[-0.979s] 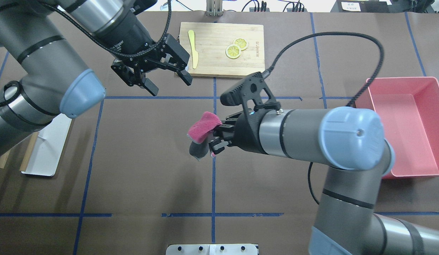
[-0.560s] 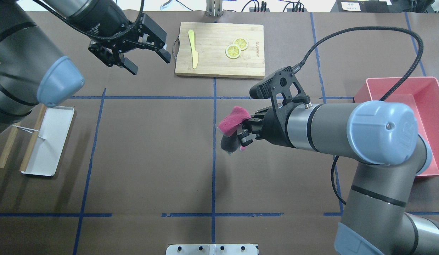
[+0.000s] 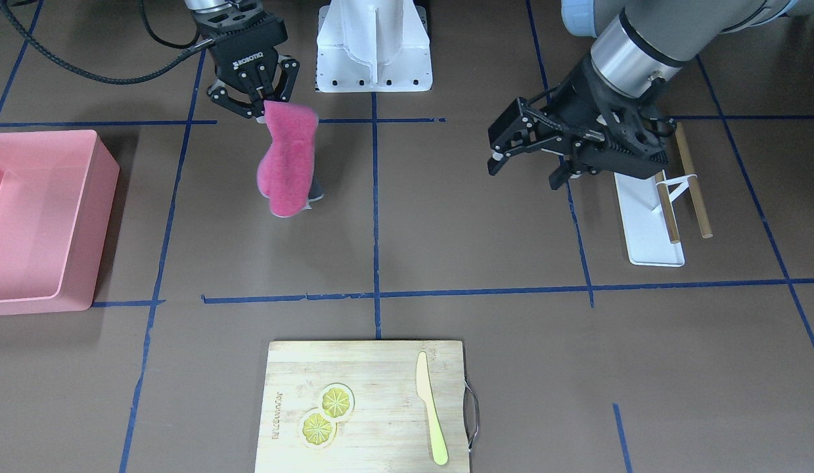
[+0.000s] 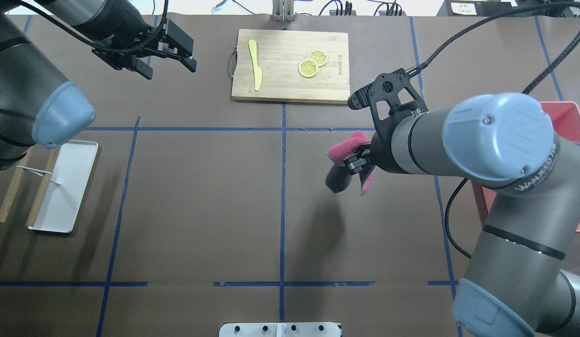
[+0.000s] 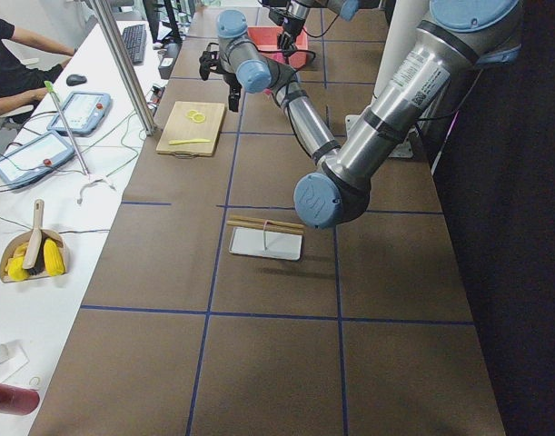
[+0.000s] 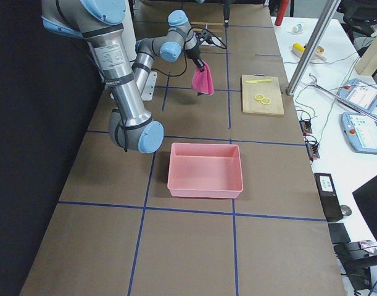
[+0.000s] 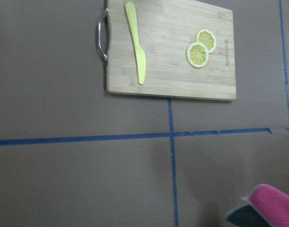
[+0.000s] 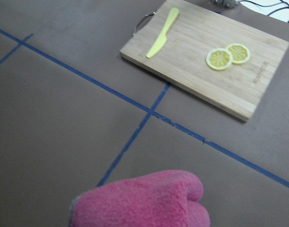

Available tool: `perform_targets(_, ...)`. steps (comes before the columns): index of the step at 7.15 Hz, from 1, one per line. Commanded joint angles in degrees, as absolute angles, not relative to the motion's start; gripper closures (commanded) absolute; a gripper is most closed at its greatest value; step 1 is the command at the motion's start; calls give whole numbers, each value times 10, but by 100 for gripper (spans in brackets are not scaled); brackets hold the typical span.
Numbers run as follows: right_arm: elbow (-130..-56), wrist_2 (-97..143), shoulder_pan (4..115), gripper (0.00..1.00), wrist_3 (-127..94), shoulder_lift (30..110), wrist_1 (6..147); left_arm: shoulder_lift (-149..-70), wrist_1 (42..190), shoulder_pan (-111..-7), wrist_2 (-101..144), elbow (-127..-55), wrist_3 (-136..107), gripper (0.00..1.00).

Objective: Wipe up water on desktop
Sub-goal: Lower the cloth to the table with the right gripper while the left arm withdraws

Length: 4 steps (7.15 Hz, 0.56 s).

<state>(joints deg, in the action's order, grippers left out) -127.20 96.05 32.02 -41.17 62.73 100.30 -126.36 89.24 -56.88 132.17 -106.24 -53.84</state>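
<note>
Your right claw (image 3: 257,110) is pinched tight on the top edge of one pink and grey cloth. The cloth hangs long axis straight down and appears clear of the brown desk (image 3: 446,230) directly beneath it. No wet patch can be made out on that surface.

On the overhead view, your left claw (image 3: 525,172) sits far off at 10 o'clock from the cloth, spread wide and empty, so the right arm is plainly the nearer. The next move looks like a sideways carry toward the pink bin.

Also on the desk:
- one cutting board (image 3: 364,368) at 11 o'clock
- one yellow knife (image 3: 431,407)
- two lemon slices (image 3: 336,399)
- one pink bin (image 3: 39,303) at 3 o'clock
- one white tray (image 3: 643,240)
- two wooden sticks (image 3: 694,190)
</note>
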Motion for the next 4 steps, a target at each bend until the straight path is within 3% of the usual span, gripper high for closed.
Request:
perform_targets(1, -1274, 1056, 371, 100, -409, 613, 1109, -1259, 820, -578, 1296, -1063, -441, 1)
perform_targets(4, -1252, 1236, 376, 100, -413, 613, 1111, -1224, 816, -601, 1289, -1070, -379, 1)
